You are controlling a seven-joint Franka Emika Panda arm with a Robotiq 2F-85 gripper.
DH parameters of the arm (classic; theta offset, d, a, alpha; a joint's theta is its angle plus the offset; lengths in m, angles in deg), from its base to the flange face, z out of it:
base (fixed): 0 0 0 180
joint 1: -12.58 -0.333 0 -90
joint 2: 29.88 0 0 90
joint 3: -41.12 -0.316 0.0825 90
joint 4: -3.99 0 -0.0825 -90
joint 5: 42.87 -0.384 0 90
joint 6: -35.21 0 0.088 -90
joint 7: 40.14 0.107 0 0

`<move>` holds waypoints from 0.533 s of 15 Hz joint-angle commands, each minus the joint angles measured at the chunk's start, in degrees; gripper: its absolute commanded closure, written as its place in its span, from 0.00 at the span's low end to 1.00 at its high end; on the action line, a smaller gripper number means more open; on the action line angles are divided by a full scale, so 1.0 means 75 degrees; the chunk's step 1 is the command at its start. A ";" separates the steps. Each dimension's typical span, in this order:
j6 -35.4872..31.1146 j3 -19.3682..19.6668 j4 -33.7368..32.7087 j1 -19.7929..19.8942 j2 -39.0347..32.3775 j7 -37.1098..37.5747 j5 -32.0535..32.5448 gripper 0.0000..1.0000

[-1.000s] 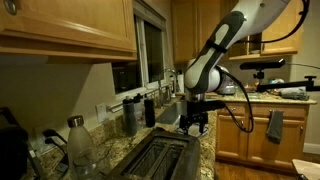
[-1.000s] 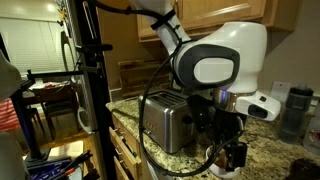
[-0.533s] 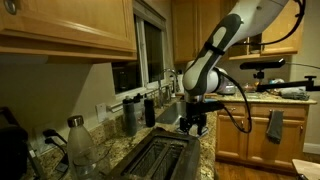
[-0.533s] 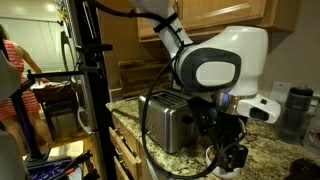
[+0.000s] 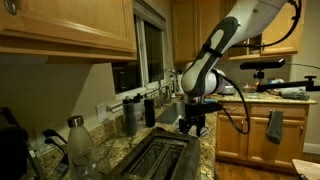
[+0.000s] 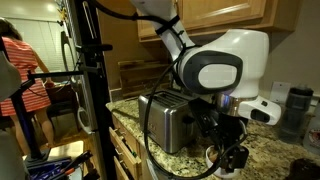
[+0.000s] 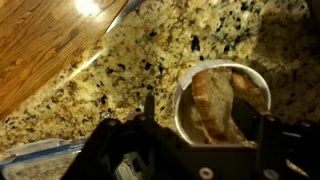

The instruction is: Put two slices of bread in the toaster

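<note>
The slices of bread (image 7: 215, 95) are pale tan with brown crusts and lie in a round white bowl (image 7: 181, 105) on the speckled granite counter. In the wrist view my gripper (image 7: 207, 128) is open just above the bowl, one dark finger on each side of the bread, holding nothing. The shiny steel toaster stands on the counter in both exterior views (image 5: 165, 158) (image 6: 163, 122). My gripper hangs low beside it (image 5: 193, 123) (image 6: 232, 156). The bowl barely shows under the gripper in an exterior view (image 6: 213, 157).
A glass bottle (image 5: 79, 146) and dark bottles (image 5: 130, 116) stand by the wall near the sink. A black stand pole (image 6: 91, 80) rises at the counter's end, with a person (image 6: 24, 85) behind it. The counter edge and wooden floor (image 7: 45, 45) show in the wrist view.
My arm has hardly moved; the gripper stays over the bowl. A person in the background has walked into view at the left of an exterior view.
</note>
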 commanded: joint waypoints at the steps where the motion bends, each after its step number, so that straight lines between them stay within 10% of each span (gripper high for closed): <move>1: 0.0228 -0.0010 -0.0198 -0.0009 -0.0131 -0.0190 -0.0181 0.13; 2: 0.0229 -0.0016 -0.0216 -0.0009 -0.0149 -0.0188 -0.0181 0.10; 4: 0.0226 -0.0033 -0.0284 0.0000 -0.0200 -0.0197 -0.0196 0.38; 8: 0.0239 -0.0052 -0.0412 -0.0002 -0.0293 -0.0183 -0.0181 0.66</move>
